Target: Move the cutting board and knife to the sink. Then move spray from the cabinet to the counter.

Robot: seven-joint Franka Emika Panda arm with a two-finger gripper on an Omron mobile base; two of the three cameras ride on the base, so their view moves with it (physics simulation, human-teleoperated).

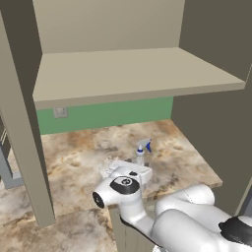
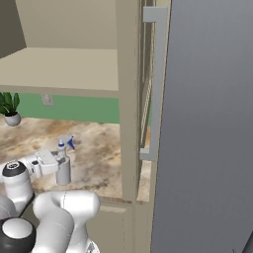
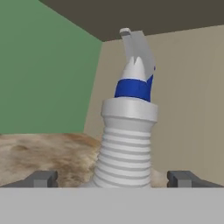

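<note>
Left base view: I see the spray (image 1: 143,153) upright on the counter (image 1: 83,157), under the cabinet (image 1: 133,74) shelf, just beyond my gripper (image 1: 129,173).
Right base view: bottle beside the gripper (image 2: 55,167).
Hand view: fingertips (image 3: 41,178) wide apart either side of the neck, not touching.

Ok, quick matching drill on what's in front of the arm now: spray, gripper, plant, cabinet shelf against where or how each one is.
Things:
1. spray
2. gripper
3. potted plant
4. cabinet shelf

States:
A. bare, above the counter
B. far back by the green wall
C. upright on the counter
D. open, fingers either side of the bottle

Pairs: 1-C, 2-D, 3-B, 4-A
</note>
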